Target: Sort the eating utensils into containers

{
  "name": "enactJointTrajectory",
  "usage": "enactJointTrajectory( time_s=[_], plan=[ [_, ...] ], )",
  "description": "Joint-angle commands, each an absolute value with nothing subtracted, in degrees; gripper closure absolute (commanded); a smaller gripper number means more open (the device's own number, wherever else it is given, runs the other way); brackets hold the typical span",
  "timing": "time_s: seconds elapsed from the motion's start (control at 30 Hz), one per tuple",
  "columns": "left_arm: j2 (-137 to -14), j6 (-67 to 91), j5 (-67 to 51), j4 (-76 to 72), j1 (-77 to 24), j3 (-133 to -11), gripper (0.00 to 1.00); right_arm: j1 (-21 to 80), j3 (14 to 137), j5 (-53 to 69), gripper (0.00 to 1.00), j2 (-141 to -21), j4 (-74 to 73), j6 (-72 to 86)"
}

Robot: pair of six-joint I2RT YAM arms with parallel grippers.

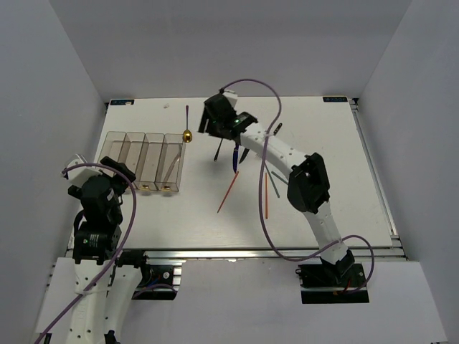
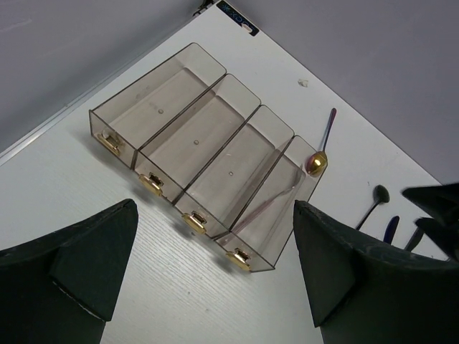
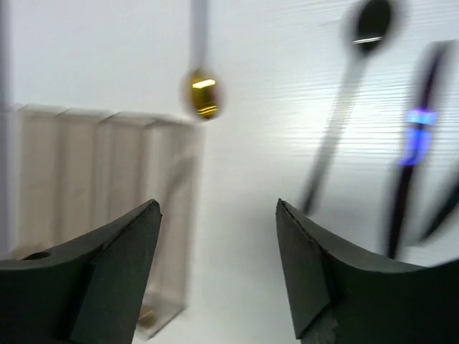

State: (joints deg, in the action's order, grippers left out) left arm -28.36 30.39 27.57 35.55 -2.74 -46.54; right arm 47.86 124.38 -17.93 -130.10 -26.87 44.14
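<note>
Four joined smoky-brown bins (image 1: 123,147) stand at the left of the table; they also show in the left wrist view (image 2: 172,100) and blurred in the right wrist view (image 3: 64,165). A pale fork (image 2: 272,204) lies in the rightmost bin. The gold-bowled purple-handled spoon (image 1: 187,131) lies just beyond that bin's far right corner. A black spoon (image 1: 217,150), a blue knife (image 1: 236,158), orange-red chopsticks (image 1: 228,192) and teal chopsticks (image 1: 277,179) lie mid-table. My right gripper (image 1: 211,127) hovers open and empty above the black spoon's bowl. My left gripper (image 2: 215,244) is open and empty near the bins' front ends.
The table's raised rim (image 1: 373,165) runs along the right side, with grey walls close around. A second orange-red chopstick (image 1: 266,195) lies under the right arm's forearm (image 1: 287,154). Gold clasps (image 2: 193,222) jut from the bins' near ends.
</note>
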Motion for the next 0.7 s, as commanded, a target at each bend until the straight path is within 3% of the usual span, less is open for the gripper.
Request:
enactJointTrajectory(
  time_s=[0.0, 0.1, 0.23, 0.4, 0.67],
  plan=[
    [-29.44, 29.71, 26.72, 34.98, -2.81, -47.11, 0.02, 42.37, 122.45, -23.12, 0.31, -128.94, -40.88, 37.45],
    [-29.79, 29.71, 26.54, 34.98, -2.81, -47.02, 0.02, 40.79, 119.62, -26.45, 0.39, -127.88, -40.51, 35.34],
    [-29.88, 29.71, 26.46, 34.89, -2.81, -47.02, 0.02, 37.89, 119.09, -24.27, 0.42, -129.54, -35.35, 32.27],
    [-30.59, 29.62, 26.28, 34.98, -2.90, -47.11, 0.02, 37.53, 123.58, -30.04, 0.37, -132.63, -35.77, 32.42],
    [-31.82, 29.36, 25.31, 34.72, -2.90, -47.02, 0.02, 28.83, 110.40, -30.94, 0.36, -125.33, -33.58, 38.06]
  ],
)
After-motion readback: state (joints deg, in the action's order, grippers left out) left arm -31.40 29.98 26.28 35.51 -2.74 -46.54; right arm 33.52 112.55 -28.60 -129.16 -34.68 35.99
